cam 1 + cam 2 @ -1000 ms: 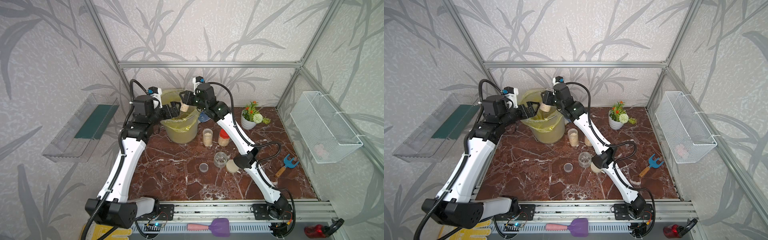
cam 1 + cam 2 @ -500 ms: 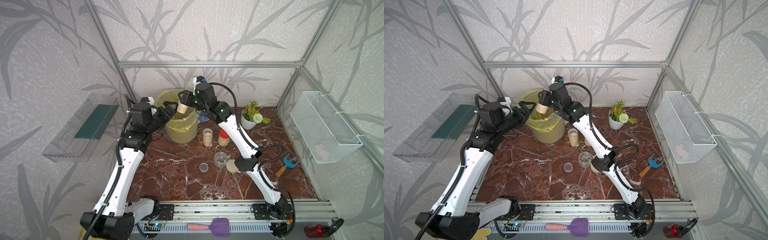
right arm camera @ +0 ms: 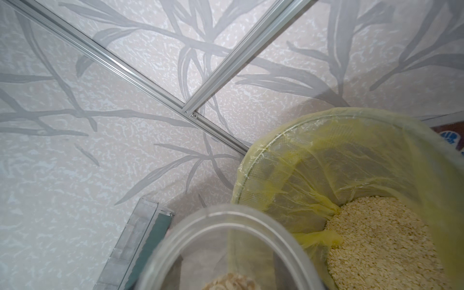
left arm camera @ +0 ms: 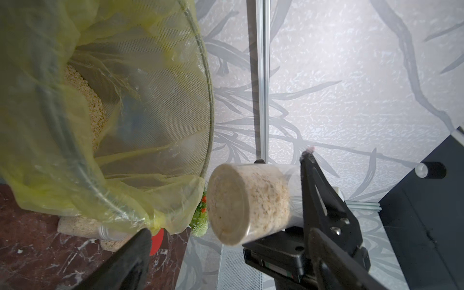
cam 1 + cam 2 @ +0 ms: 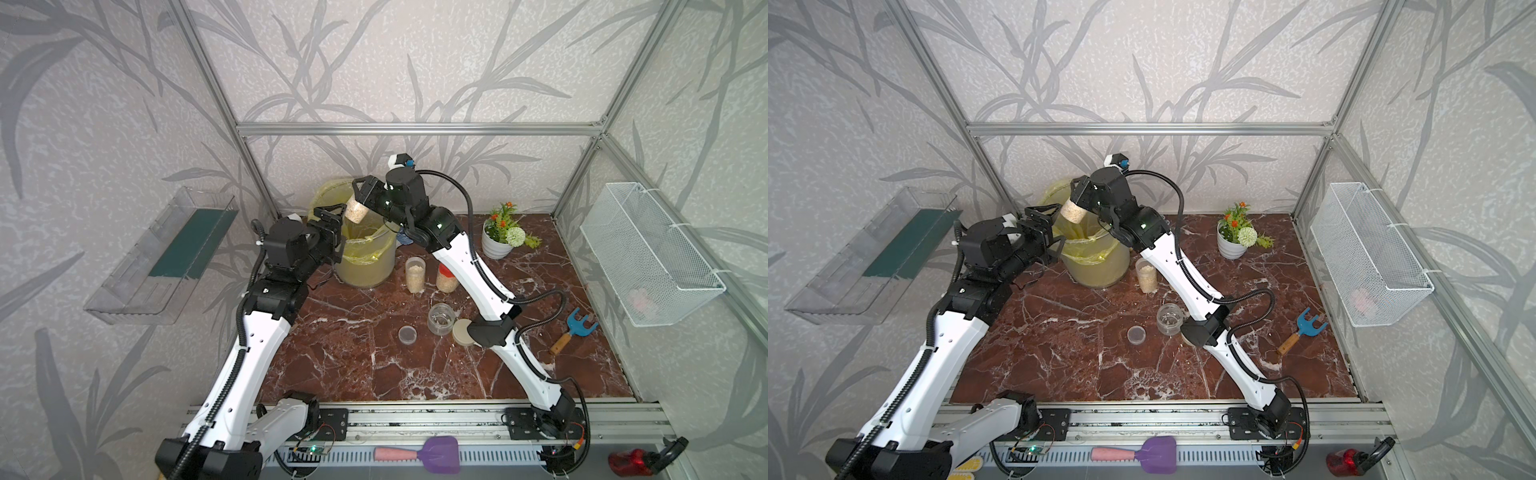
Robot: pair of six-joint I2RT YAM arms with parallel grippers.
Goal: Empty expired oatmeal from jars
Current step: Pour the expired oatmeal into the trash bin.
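Left gripper (image 5: 337, 232) has backed off toward 8 o'clock, fingers spread; right gripper (image 5: 360, 195) alone pinches the jar (image 5: 358, 212) above the bucket (image 5: 365, 266), oatmeal (image 4: 263, 200) unpoured.

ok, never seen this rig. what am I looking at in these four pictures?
These are two white robot arms on a rail at the front of the table: left arm, right arm, each ending in two fingers. Two pictures come from one overhead stereo camera and show nearly the same scene; the other two come from a camera on each wrist. The right arm's fingers are clamped on a tilted clear jar of oatmeal, raised by the bucket with the yellow liner, which has oatmeal in it. The left arm's fingers are open and empty, beside the bucket. On the table: a slim filled jar, a red-capped jar, an open squat jar with its beige lid beside it, a small clear lid, a flower pot and a blue hand fork.
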